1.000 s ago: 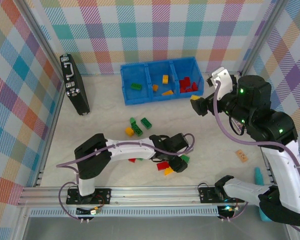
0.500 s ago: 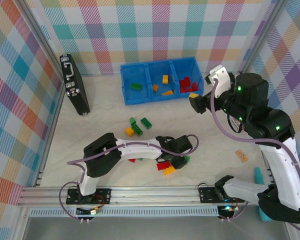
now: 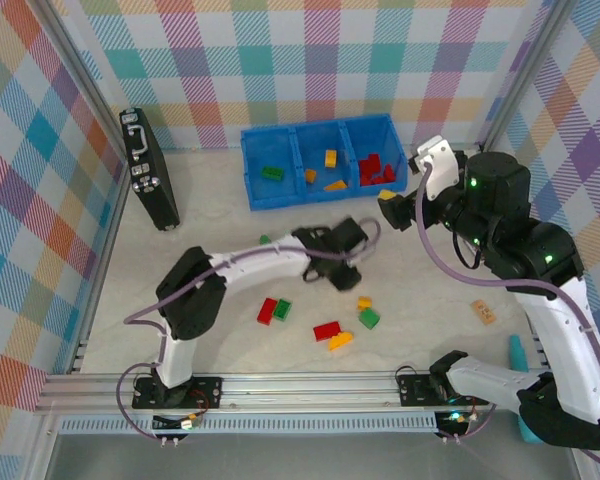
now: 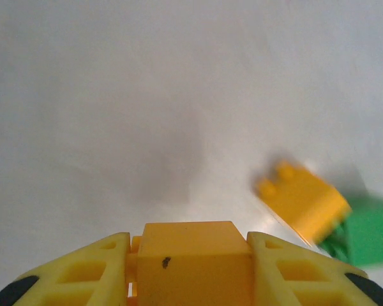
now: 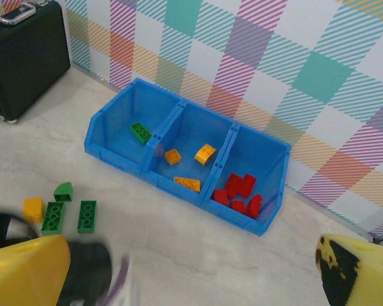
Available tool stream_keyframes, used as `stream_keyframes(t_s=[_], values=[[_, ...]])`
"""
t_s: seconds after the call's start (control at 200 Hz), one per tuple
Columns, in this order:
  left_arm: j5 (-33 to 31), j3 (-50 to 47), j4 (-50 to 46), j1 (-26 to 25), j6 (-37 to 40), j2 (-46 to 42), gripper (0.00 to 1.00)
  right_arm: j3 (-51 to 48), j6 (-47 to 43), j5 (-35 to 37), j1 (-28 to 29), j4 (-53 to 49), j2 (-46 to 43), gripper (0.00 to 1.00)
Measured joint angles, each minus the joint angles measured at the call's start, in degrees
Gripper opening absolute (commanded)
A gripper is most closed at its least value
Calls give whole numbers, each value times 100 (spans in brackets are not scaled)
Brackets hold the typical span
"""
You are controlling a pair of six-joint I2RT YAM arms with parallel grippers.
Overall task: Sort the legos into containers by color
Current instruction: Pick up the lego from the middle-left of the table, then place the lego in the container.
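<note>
A small yellow-orange studded plastic brick is pinched between the two yellow fingers of the left hand, which is closed narrow on it above the middle of the pale counter. Beyond it in the left wrist view, both blurred, a second yellow-orange brick lies against a green brick. Nearer the arm bases, a loose red brick lies just beside a small green piece.

The long bright blue plastic three-bin tray stands by the far wall. Its left bin holds a dark green brick, its middle bin three orange bricks, and its right bin a heap of red bricks.

The right hand hangs just right of the tray, fingers spread wide and holding nothing. A black case with silver latches stands at the far left.
</note>
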Motion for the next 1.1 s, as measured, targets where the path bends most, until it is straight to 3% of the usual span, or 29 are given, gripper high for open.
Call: stream_keyframes(t_s=[0.22,0.525,0.645,1.1], values=[[-557,1816,527,1154,470,295,34,-352,87,101,-2,83,-251,99],[-1370,4044,1001,1440,328,2743,34,-1513,837,201,0,105,-378,99],[-1486,4238,1056,1574,164,3283,35,-1884,1386,140,-2,31,-302,99],[-1657,4553,1532,1961,-87,3580,39,-3364,2964,-575,-2,79,-96,99]])
